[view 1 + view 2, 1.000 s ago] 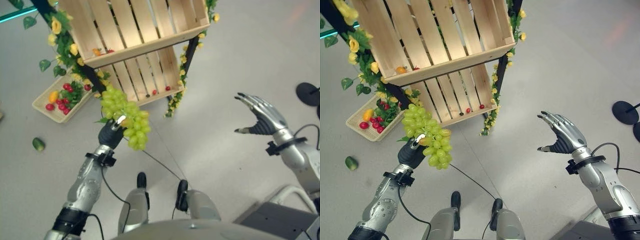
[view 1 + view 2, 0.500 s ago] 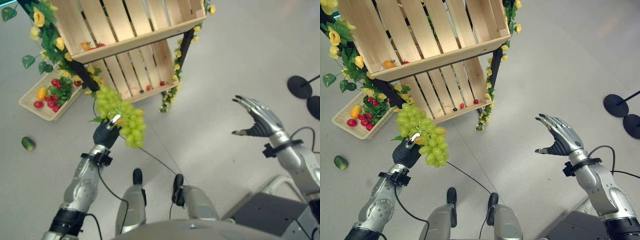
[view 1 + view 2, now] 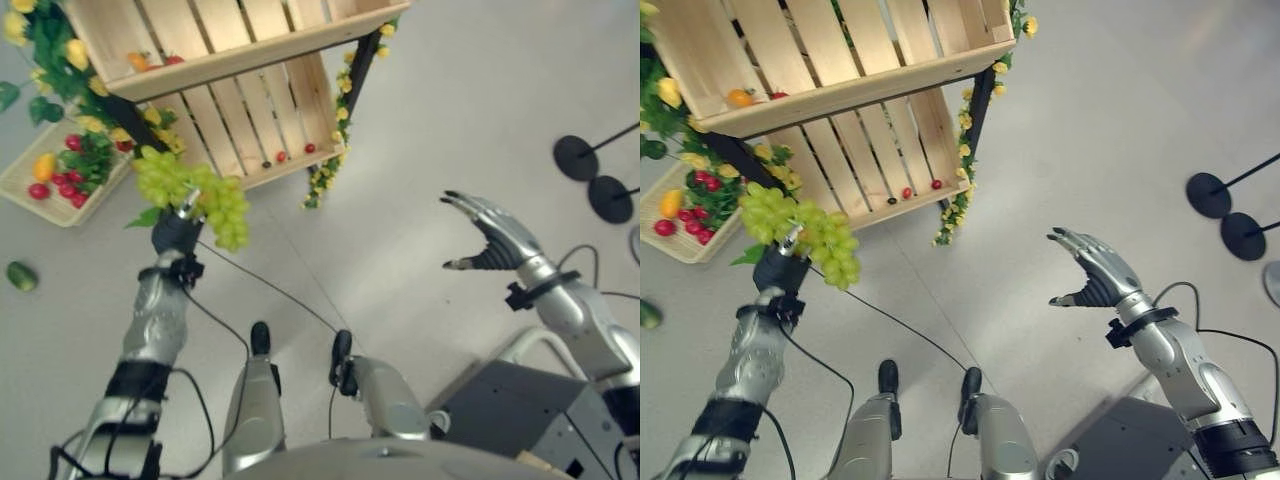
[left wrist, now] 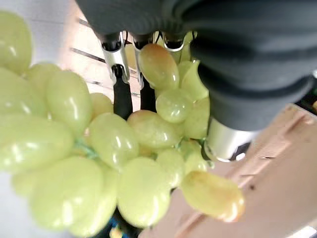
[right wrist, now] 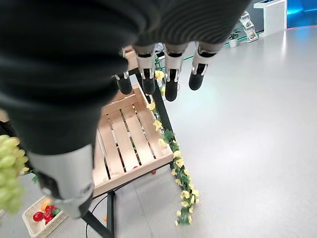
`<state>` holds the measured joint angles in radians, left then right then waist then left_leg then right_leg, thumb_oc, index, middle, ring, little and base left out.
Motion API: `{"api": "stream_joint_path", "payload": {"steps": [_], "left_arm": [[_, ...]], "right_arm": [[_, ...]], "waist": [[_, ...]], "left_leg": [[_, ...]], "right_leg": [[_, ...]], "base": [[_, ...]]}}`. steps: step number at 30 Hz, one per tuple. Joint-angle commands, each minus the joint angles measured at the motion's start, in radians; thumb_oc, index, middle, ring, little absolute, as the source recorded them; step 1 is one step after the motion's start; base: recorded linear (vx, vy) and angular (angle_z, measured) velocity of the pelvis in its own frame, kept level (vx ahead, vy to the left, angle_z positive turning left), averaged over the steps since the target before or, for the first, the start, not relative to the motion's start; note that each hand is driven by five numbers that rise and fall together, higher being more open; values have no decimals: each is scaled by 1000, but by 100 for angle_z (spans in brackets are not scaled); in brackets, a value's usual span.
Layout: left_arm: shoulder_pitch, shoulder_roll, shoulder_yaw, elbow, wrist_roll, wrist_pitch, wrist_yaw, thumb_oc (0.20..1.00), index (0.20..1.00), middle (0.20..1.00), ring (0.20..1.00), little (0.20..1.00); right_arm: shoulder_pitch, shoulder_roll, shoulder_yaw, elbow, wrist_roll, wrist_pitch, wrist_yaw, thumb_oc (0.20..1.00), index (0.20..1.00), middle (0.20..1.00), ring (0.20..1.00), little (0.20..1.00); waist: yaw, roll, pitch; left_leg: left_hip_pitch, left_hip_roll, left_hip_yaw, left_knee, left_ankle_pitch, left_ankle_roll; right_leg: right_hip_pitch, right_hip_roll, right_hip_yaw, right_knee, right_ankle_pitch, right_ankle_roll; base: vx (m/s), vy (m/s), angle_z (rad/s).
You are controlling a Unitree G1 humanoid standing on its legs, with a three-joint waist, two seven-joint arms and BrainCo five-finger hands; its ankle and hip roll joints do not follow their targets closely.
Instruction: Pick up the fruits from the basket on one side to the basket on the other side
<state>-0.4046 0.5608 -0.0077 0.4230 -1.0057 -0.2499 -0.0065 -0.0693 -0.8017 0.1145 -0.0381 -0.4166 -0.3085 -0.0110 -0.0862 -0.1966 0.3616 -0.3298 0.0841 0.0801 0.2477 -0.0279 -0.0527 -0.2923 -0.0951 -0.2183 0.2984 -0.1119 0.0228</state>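
A big bunch of green grapes [image 3: 190,188] hangs in my left hand [image 3: 176,233], which is shut on it and held up in front of the wooden stand. In the left wrist view the grapes [image 4: 99,148] press against my curled fingers [image 4: 122,99]. A flat woven basket [image 3: 22,195] lies on the floor at the far left, holding red fruits [image 3: 55,185] and a yellow one [image 3: 43,166]. The grapes hang a little to the right of it. My right hand [image 3: 497,241] is raised at the right, open and holding nothing, its fingers [image 5: 171,82] straight.
A wooden stand with two slatted crates [image 3: 225,50] trimmed with yellow flowers [image 3: 325,175] rises behind the grapes; small red fruits [image 3: 283,156] lie in the lower crate. A green fruit [image 3: 20,276] lies on the floor at left. Two black round stand bases [image 3: 576,158] sit at right.
The whole picture has shifted up and to the left, so the camera has moved. My left hand still holds the grapes, now a bit further out to the left. The right hand keeps its pose.
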Motion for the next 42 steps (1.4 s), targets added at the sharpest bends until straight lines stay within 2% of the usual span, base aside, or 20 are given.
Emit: {"api": "stream_joint_path", "payload": {"steps": [1, 2, 3, 6, 15, 22, 23, 24, 42], "left_arm": [[-139, 49, 9, 40, 58, -104, 57, 200, 200, 200, 200, 200], [-204, 81, 0, 89, 81, -112, 90, 200, 200, 200, 200, 200], [-207, 83, 0, 91, 81, -112, 90, 200, 200, 200, 200, 200], [-291, 113, -17, 158, 112, -122, 139, 200, 200, 200, 200, 200], [-402, 105, -73, 196, 178, -127, 210, 200, 200, 200, 200, 200], [-479, 144, -92, 241, 194, -121, 244, 200, 200, 200, 200, 200], [-490, 150, -94, 258, 195, -115, 244, 382, 382, 382, 382, 382], [-493, 153, -92, 265, 187, -117, 239, 1000, 1000, 1000, 1000, 1000], [-474, 159, -67, 281, 174, -104, 238, 1000, 1000, 1000, 1000, 1000]], "right_arm": [[-55, -51, 58, -42, 73, -36, -17, 1000, 1000, 1000, 1000, 1000], [-74, -57, 86, -49, 96, -43, -17, 1000, 1000, 1000, 1000, 1000], [-77, -56, 86, -48, 97, -43, -17, 1000, 1000, 1000, 1000, 1000], [-106, -56, 135, -59, 131, -54, -16, 1000, 1000, 1000, 1000, 1000], [-126, -72, 173, -72, 159, -68, -14, 1000, 1000, 1000, 1000, 1000], [-122, -85, 186, -88, 175, -80, -11, 1000, 1000, 1000, 1000, 1000], [-119, -91, 189, -88, 175, -81, -8, 1000, 1000, 1000, 1000, 1000], [-116, -92, 184, -92, 177, -84, -6, 1000, 1000, 1000, 1000, 1000], [-74, -99, 136, -108, 193, -94, -1, 1000, 1000, 1000, 1000, 1000]], "waist": [[-16, -9, -40], [-25, -24, -36], [-25, -25, -36], [-36, -50, -23], [-51, -65, -9], [-63, -83, -14], [-64, -84, -15], [-64, -83, -14], [-59, -82, -18]], "left_leg": [[-26, 35, -20, 59, -7, -8], [-34, 43, -14, 80, -22, -11], [-38, 43, -14, 77, -15, -10], [-54, 57, -3, 116, -42, -8], [-84, 55, 5, 132, -52, -7], [-106, 61, 9, 152, -63, -6], [-107, 62, 9, 154, -63, -6], [-107, 62, 10, 155, -64, -7], [-124, 56, 1, 158, -69, -3]], "right_leg": [[-24, -20, 19, -2, 57, 102], [-32, -12, 28, 3, 55, 106], [-35, -12, 28, -1, 62, 105], [-48, -2, 51, 4, 66, 110], [-71, 2, 62, -14, 84, 113], [-85, 9, 73, -26, 100, 118], [-86, 10, 73, -26, 100, 117], [-88, 10, 73, -25, 99, 117], [-90, 9, 64, -42, 113, 124]], "base": [[16, -21, -19], [-14, -8, -14], [0, -9, -22], [-8, 8, -14], [0, 8, -11], [0, -2, -4], [-3, 5, -5], [-6, 3, -5], [0, -1, 0]]}}
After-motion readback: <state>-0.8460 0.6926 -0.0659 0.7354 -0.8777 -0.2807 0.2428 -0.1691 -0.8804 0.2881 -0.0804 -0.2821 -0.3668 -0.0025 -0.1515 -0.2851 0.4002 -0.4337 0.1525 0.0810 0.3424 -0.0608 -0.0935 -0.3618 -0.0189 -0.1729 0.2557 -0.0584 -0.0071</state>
